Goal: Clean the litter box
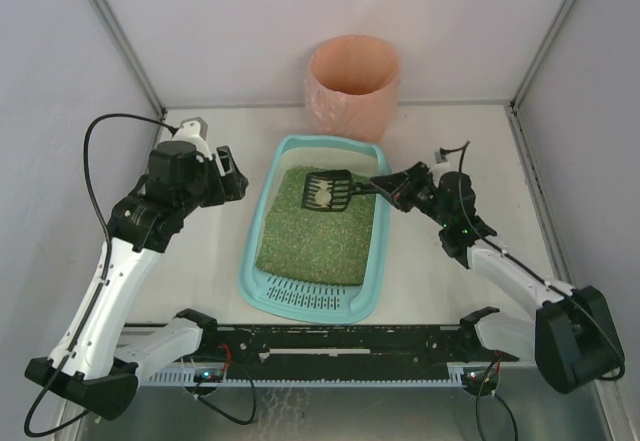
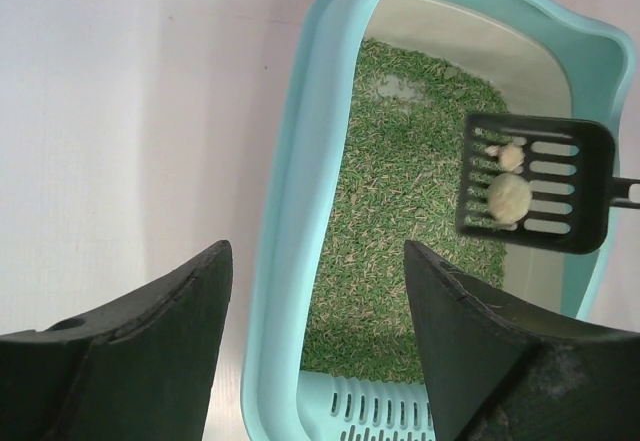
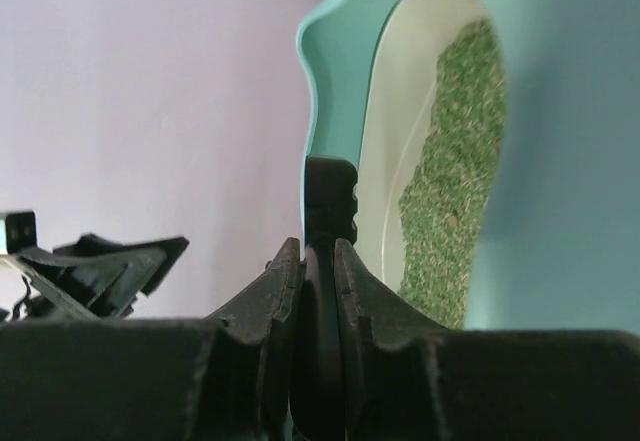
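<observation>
Sitting mid-worktop (image 1: 425, 281) between arms: litter box (image 1: 250, 261), long axis near to far, grate (image 1: 310, 298) at near end, green-brown granules (image 1: 315, 236) over rest. Black slotted scoop (image 1: 328, 191) held over granules at far end, two pale clumps (image 2: 508, 198) on it. Right fingers (image 1: 392, 187) clenched on scoop handle, at box's right rim. Left fingers (image 1: 232, 173) released, spread wide, empty, hovering just left of box's far-left rim. Pink-orange bin (image 1: 352, 83) stands beyond far end, near box.
</observation>
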Robot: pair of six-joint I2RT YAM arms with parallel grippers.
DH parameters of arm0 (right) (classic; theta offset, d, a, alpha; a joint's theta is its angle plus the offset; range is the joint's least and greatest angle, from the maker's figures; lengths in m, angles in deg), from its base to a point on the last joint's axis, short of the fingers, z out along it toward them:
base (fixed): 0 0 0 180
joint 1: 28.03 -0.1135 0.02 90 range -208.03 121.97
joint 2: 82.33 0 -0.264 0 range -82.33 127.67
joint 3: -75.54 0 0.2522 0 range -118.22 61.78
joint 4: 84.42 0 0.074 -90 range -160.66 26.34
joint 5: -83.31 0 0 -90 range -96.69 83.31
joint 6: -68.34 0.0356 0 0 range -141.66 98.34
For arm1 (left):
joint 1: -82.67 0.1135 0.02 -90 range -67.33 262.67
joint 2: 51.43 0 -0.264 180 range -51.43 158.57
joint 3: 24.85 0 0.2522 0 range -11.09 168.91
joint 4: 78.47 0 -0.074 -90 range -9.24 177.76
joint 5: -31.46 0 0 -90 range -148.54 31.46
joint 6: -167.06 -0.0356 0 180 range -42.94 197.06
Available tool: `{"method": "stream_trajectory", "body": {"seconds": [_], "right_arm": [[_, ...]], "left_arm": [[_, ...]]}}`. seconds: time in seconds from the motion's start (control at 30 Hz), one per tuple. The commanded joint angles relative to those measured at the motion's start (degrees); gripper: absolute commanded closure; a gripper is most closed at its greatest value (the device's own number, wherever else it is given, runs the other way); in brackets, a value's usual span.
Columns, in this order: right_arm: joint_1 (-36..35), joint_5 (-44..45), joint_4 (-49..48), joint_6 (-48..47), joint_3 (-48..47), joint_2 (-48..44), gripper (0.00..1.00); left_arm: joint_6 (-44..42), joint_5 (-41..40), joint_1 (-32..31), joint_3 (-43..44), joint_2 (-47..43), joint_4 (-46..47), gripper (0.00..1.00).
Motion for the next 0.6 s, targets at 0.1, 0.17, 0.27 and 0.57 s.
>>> {"method": "stream_trajectory", "body": {"seconds": [0.1, 0.17, 0.27, 0.57], "right_arm": [[0.0, 1.44, 1.97, -3.27, -4.74, -1.33, 1.0], [0.1, 2.68, 0.29, -1.45, -4.44, -1.27, 1.0], [-2.29, -3.19, -3.09, -1.43, -7.67, 3.64, 1.0], [0.58, -0.13, -4.65, 1.67, -4.91, 3.31, 1.0]], "left_arm": [[-0.25, 0.4, 0.34, -0.13, -0.54, 1.87, 0.27], [-0.24, 0.36, 0.38, -0.45, -0.85, 1.97, 0.27], [-0.64, 1.01, 0.42, -0.62, -0.55, 2.1, 0.27], [-1.08, 0.25, 0.7, 0.28, -0.77, 2.2, 0.27]]}}
